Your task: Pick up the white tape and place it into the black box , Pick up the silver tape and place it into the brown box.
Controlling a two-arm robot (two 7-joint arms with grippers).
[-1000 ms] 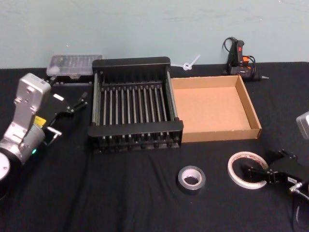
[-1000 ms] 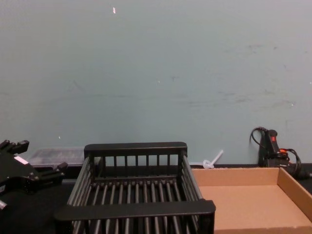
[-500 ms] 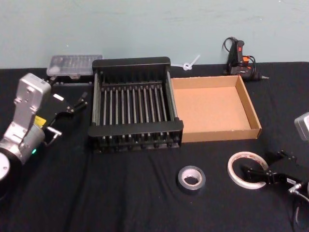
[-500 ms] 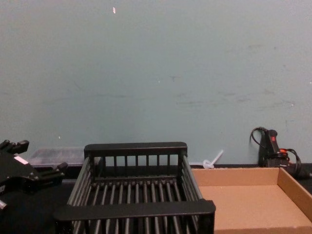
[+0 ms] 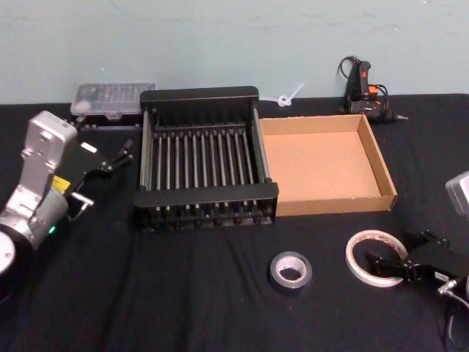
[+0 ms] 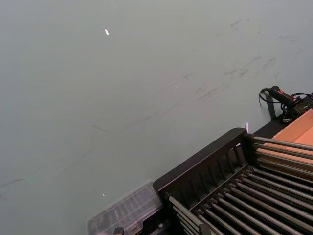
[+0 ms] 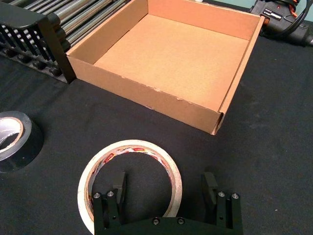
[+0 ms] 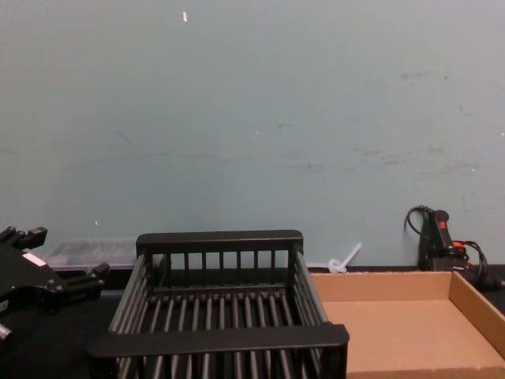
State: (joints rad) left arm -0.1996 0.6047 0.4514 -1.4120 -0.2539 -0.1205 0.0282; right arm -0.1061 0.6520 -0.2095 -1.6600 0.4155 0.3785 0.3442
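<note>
White tape (image 5: 376,257) lies flat on the black table (image 5: 183,293), its hollow centre facing straight up, near the front right corner of the brown box (image 5: 326,163) and to the right of the silver tape (image 5: 291,270), which also lies flat with its hole up. Compared with a second ago the right gripper (image 5: 386,266) has hardly moved, and both rolls and both boxes sit where they were. In the right wrist view the right gripper (image 7: 165,188) has its fingers spread apart, one finger (image 7: 119,186) down inside the ring's hollow and the other (image 7: 210,187) outside the roll's rim, so the white tape (image 7: 129,183) wall lies between them; whether either pad touches the roll cannot be told. The black box (image 5: 204,165) stands just left of the brown box, their side walls close together. The left gripper (image 5: 110,158) hangs parked to the left of the black box, unmoved, its fingers wide apart and empty. A glue gun (image 5: 364,92) rests behind the brown box, and a clear plastic case (image 5: 111,99) behind the black box's left corner.
</note>
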